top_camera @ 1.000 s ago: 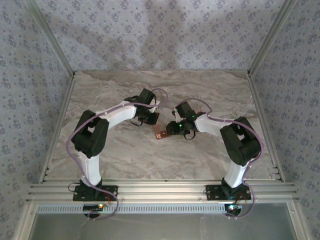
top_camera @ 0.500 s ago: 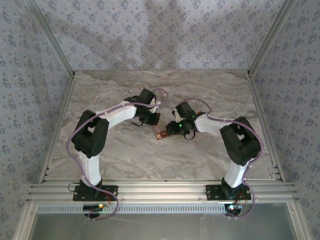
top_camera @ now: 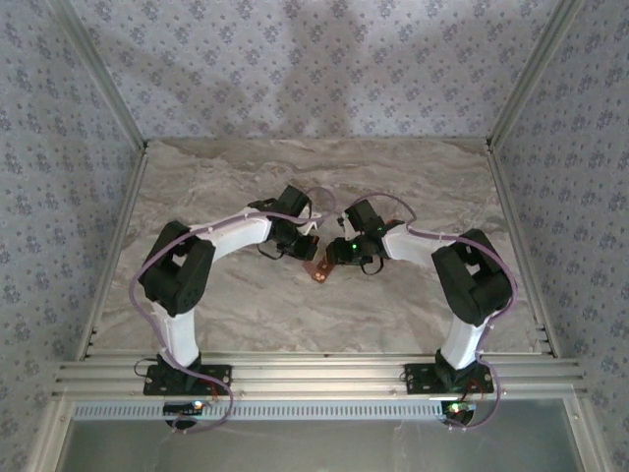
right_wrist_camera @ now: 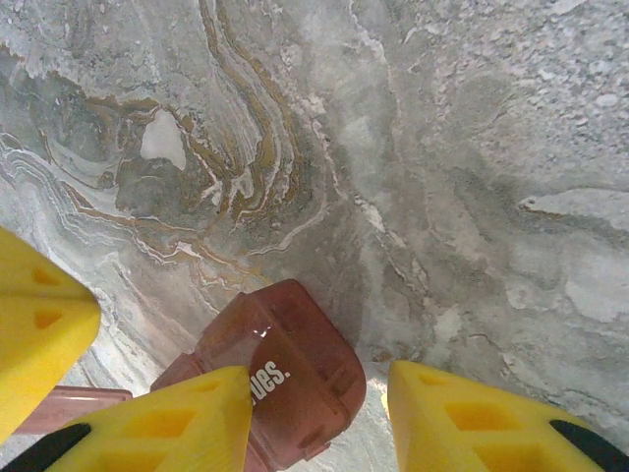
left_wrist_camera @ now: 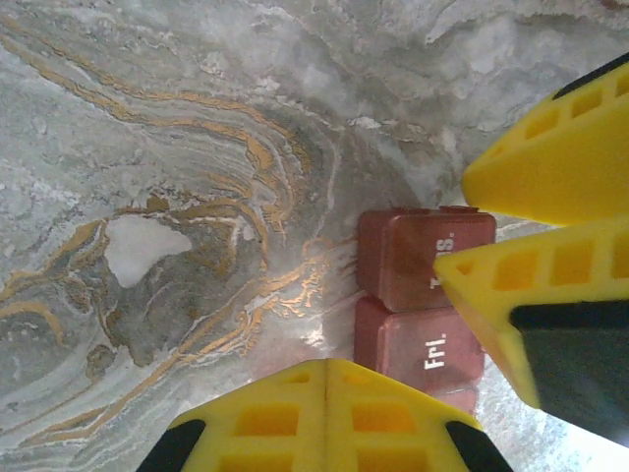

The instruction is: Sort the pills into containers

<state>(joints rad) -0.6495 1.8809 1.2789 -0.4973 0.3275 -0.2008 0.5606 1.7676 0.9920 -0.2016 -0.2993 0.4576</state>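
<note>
The left gripper [top_camera: 310, 243] reaches toward the middle of the marble table [top_camera: 216, 177]. Its own wrist camera shows its 2 yellow fingers [left_wrist_camera: 265, 423] pressed together along a seam, with nothing between them.

Just right of them, near the table's centre, lies the container strip [top_camera: 317, 267], flat on the marble between the 2 grippers. From above it is a small reddish-brown patch, too small to show cells or to be sure of its long axis.

The left wrist camera shows the strip [left_wrist_camera: 408, 295] closer. Its long axis runs up and down that picture, with lidded cells stacked one below another. 1 lid reads "Fri."; the lid above it begins with "T" and ends with "s.", the rest covered by a yellow finger. A 3rd cell below is mostly hidden behind the closed fingers, and the strip's right side is cut off by the right gripper's fingers [left_wrist_camera: 560, 157].

The right gripper [top_camera: 335, 254] meets the strip from the other side. In its wrist view its fingers stand apart [right_wrist_camera: 314, 379], and the strip [right_wrist_camera: 295, 344] comes in diagonally from the lower left and ends in a rounded corner between them. 1 finger [right_wrist_camera: 187, 418] overlaps a lid reading "ues.", hiding the 1st letter. A sliver of marble separates the strip from the other finger [right_wrist_camera: 472, 418], so it is not clamped. At the far left edge, a finger of the left gripper [right_wrist_camera: 39, 324] intrudes, and a pale reddish flat piece [right_wrist_camera: 69, 405] beneath it cannot be identified.
</note>
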